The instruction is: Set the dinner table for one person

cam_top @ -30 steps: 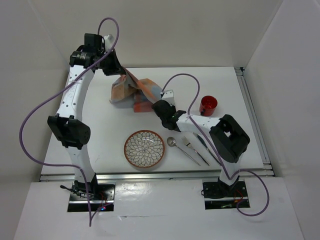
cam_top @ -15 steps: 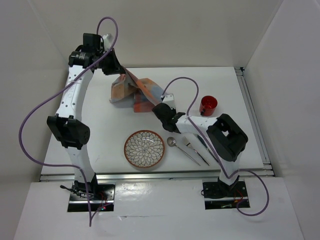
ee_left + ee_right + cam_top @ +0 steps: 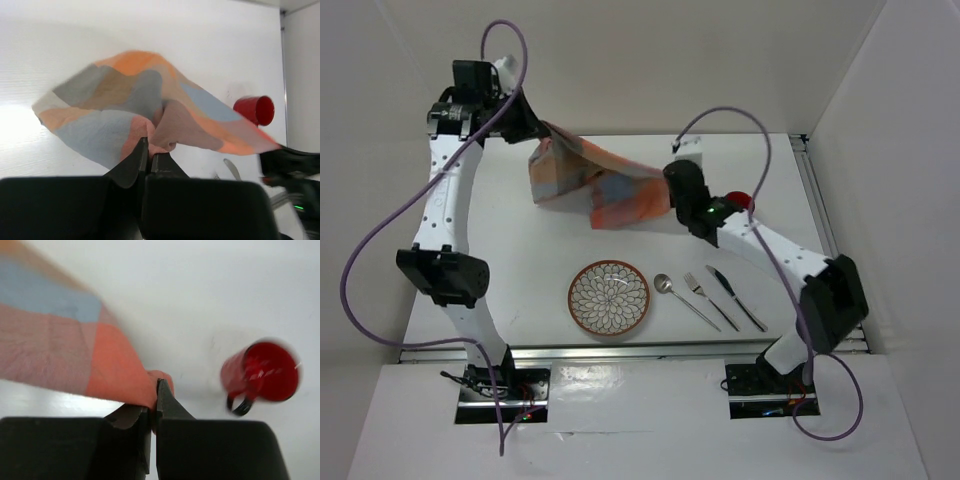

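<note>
**Cloth pulled out between both arms**

Since a second ago the right gripper (image 3: 672, 195) has risen and moved a little right and back, taking along the far right corner of the cloth (image 3: 600, 185). Its jaws, apart then, are now clamped on that orange corner. The left gripper (image 3: 525, 125) has shifted left, and its jaws are still pinched on a fold at the other end. The cloth, bunched before, is now spread out between them.

The spoon (image 3: 685, 303), fork (image 3: 710, 300) and knife (image 3: 735, 298), partly under the right arm earlier, now lie in full view beside the plate (image 3: 609, 297), which has not moved. The white table (image 3: 520, 260) lies beneath everything.

From above, the right arm hides most of the red cup (image 3: 262, 372), and the right wrist view blurs it. We cannot tell whether the cloth touches the table.
</note>
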{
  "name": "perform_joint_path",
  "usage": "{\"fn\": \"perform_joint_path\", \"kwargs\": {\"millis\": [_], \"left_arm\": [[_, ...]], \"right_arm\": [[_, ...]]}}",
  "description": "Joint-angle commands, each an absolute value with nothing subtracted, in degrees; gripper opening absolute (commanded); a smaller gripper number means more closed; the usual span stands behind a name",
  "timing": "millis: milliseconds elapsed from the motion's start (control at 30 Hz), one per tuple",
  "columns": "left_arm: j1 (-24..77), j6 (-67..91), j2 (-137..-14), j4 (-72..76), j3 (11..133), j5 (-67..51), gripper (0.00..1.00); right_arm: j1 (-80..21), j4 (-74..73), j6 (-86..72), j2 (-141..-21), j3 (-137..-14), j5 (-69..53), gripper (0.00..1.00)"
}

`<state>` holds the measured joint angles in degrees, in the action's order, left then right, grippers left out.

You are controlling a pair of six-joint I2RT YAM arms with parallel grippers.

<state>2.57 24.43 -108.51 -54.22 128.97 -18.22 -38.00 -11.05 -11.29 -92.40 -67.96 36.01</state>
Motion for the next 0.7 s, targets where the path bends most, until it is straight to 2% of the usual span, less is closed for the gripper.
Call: {"fn": "perform_joint_path", "kwargs": {"millis": [0, 200, 367, 500, 667], "left_arm": [[0.0, 26.2, -99.6, -51.3, 131.7, -18.5, 0.00], [-2.6, 28.6, -89.2, -48.4, 128.2, -17.9, 0.00], [-4.4, 29.2, -85.3, -47.9, 128.3, -17.3, 0.00], [-4.4, 28.7, -86.5, -48.4, 129.2, -16.7, 0.00], [-4.4, 27.5, -92.0, -45.9, 126.9, -16.7, 0.00]], "right_arm": [[-36.6, -9.8, -2.7, -81.5, -76.0, 33.2, 0.00], [-36.6, -16.0, 2.0, -76.8, -88.0, 27.9, 0.00], [-36.0, -21.7, 2.5, -77.0, -94.6, 25.3, 0.00], [-35.2, -22.3, 2.5, -79.9, -96.2, 24.1, 0.00], [-28.0, -21.0, 1.1, -87.0, -96.7, 15.2, 0.00]]}}
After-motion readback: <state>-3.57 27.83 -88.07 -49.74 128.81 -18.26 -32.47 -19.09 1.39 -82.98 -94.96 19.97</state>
